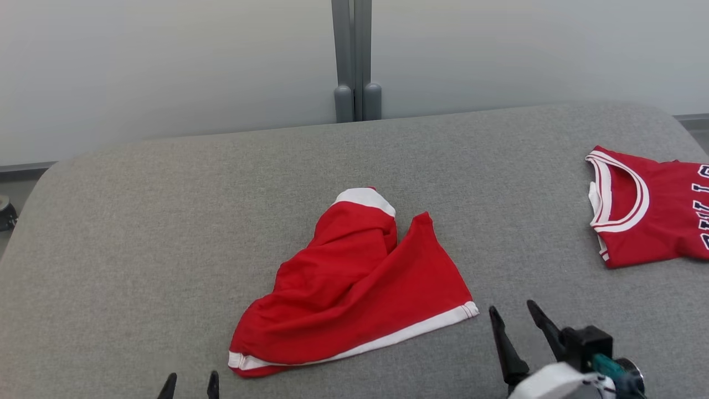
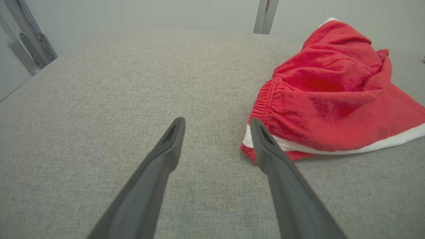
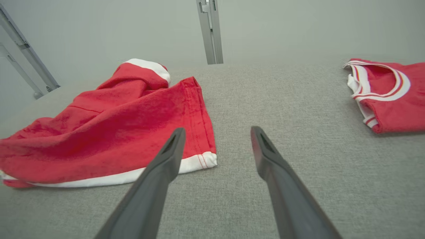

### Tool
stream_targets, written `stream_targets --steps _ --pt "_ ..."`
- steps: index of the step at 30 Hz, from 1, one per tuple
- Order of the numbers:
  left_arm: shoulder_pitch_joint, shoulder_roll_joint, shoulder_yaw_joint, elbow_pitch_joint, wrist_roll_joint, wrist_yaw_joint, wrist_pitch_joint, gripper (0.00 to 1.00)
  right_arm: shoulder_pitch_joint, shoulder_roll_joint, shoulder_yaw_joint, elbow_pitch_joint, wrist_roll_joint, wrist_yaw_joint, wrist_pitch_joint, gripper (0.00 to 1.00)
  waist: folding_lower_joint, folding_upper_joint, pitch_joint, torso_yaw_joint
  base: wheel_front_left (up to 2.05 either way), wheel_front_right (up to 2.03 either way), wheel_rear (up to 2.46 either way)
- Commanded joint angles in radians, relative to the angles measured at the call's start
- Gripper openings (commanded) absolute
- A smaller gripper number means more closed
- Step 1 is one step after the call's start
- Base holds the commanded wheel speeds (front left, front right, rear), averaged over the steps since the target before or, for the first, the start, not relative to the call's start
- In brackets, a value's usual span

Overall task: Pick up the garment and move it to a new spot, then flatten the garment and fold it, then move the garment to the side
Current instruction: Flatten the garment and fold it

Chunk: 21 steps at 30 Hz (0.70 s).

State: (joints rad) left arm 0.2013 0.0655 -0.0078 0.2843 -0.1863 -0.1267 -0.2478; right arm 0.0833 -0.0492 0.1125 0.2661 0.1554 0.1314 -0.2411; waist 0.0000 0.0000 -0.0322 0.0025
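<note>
Red cotton shorts with white hem trim (image 1: 354, 288) lie rumpled at the middle of the grey woven-fabric table (image 1: 138, 233), 1 leg bunched over the other. Left hand (image 1: 188, 384): fingers spread wide, nothing held, near the shorts' near-left corner. Right hand (image 1: 512, 308): likewise spread and empty, just off the near-right hem corner. Red jersey with white-striped neckline (image 1: 648, 221) lies well apart at the right edge. Judgement: flattening, folding and the side move all remain; cannot tell whether the relocation is done.

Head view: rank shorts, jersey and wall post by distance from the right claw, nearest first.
1. shorts: just left of the right claw, hem corner closest.
2. jersey: ahead and to the right.
3. post: far back, centre.
</note>
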Motion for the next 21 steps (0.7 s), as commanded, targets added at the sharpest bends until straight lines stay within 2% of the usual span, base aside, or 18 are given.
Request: stream_targets --steps 1,4,6,9,16,21 --pt "-0.026 0.029 -0.02 0.022 -0.01 -0.003 0.03 1.0 -0.055 -0.002 0.023 0.025 0.003 -0.002 0.052 1.0 0.0 0.0 0.01 -0.001 0.0 0.0 0.0" --pt "-0.051 0.064 -0.07 0.046 -0.046 -0.004 0.094 1.0 -0.116 -0.005 0.043 0.087 0.013 -0.002 0.175 1.0 0.0 0.0 0.025 0.001 0.0 0.0 0.0" --pt "-0.071 0.091 -0.106 0.047 -0.074 -0.004 0.137 1.0 -0.165 -0.002 0.069 0.125 -0.035 -0.002 0.266 1.0 0.0 0.0 0.041 0.007 0.0 0.0 0.0" --pt "-0.095 0.124 -0.17 0.026 -0.151 -0.004 0.191 1.0 -0.222 -0.003 0.068 0.161 -0.066 -0.002 0.341 1.0 0.0 0.0 0.068 0.018 0.0 0.0 0.0" --pt "-0.146 0.201 -0.264 -0.01 -0.273 -0.003 0.259 1.0 -0.293 -0.002 0.054 0.225 -0.092 -0.002 0.399 1.0 0.0 0.0 0.11 0.042 0.0 0.0 0.0" --pt "-0.176 0.234 -0.301 -0.021 -0.321 -0.003 0.289 1.0 -0.313 -0.002 0.062 0.251 -0.102 -0.002 0.421 1.0 0.0 0.0 0.128 0.047 0.0 0.0 0.0"
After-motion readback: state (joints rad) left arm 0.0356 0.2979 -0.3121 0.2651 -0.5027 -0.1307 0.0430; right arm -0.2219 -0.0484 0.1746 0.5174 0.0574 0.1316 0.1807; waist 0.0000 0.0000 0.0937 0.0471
